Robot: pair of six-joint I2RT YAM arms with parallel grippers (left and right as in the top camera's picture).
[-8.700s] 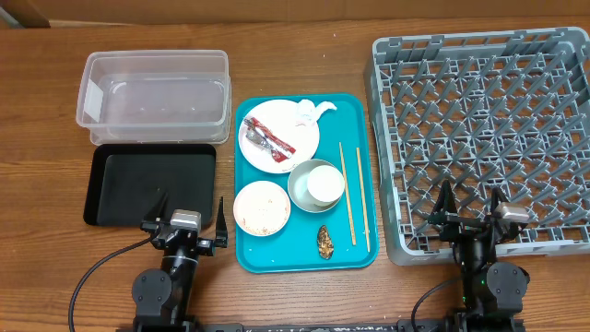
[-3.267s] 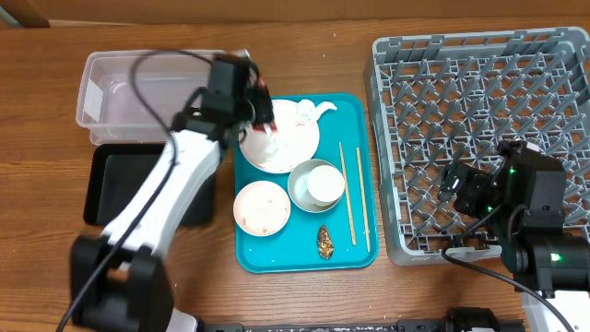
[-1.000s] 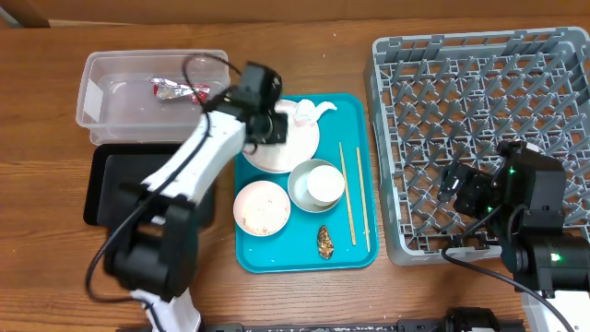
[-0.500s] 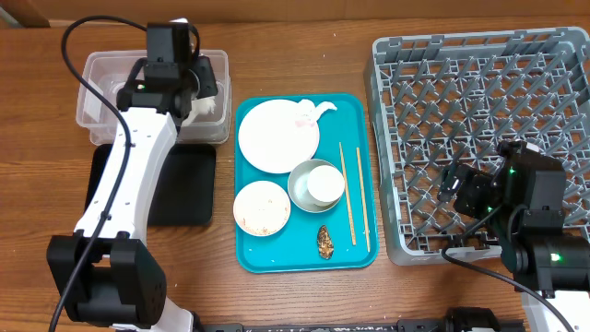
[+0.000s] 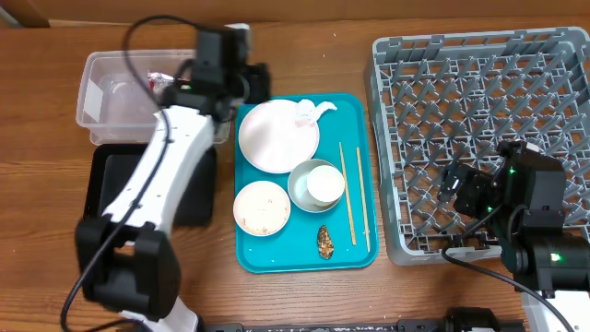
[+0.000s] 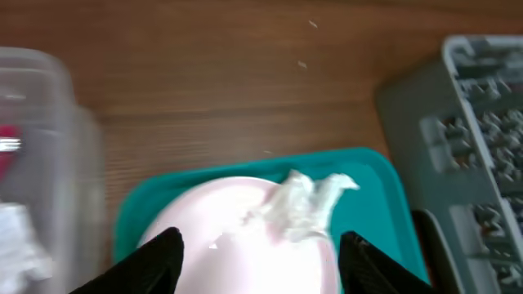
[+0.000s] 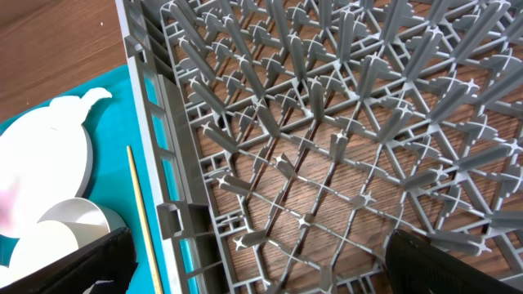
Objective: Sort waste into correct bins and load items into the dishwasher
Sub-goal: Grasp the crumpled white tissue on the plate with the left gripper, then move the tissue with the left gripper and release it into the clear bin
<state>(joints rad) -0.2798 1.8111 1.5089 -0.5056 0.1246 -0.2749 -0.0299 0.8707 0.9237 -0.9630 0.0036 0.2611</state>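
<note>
Left gripper (image 6: pixel 261 249): fingers spread, nothing between them. It hangs over the far left corner of the teal tray (image 5: pixel 304 260), just beside the clear tub (image 5: pixel 92 120).

Crumpled white napkin (image 6: pixel 304 204): lies just ahead of the fingers, nearer the right finger. It rests on the far rim of the large pale plate (image 6: pixel 237 245). Its long axis runs across the gap between the fingers, and its thin tail points out past the right finger toward the grey dish rack (image 6: pixel 470 122).

Foil wrapper (image 6: pixel 6 144): a red sliver well outside the left finger, inside the tub. Its orientation cannot be read.

Chopsticks (image 5: pixel 351 194): side by side on the tray, long axes parallel to the rack's near wall.

Around them on the tray are a metal bowl (image 5: pixel 297 192) holding a white cup (image 5: pixel 324 183), a small crumbed plate (image 5: pixel 261 207) and a brown lump (image 5: pixel 325 242). The black tray (image 5: pixel 111 184) is partly hidden by the left arm.

Right gripper (image 7: pixel 257 245): fingers fully apart and empty, rack pegs directly ahead of them.
</note>
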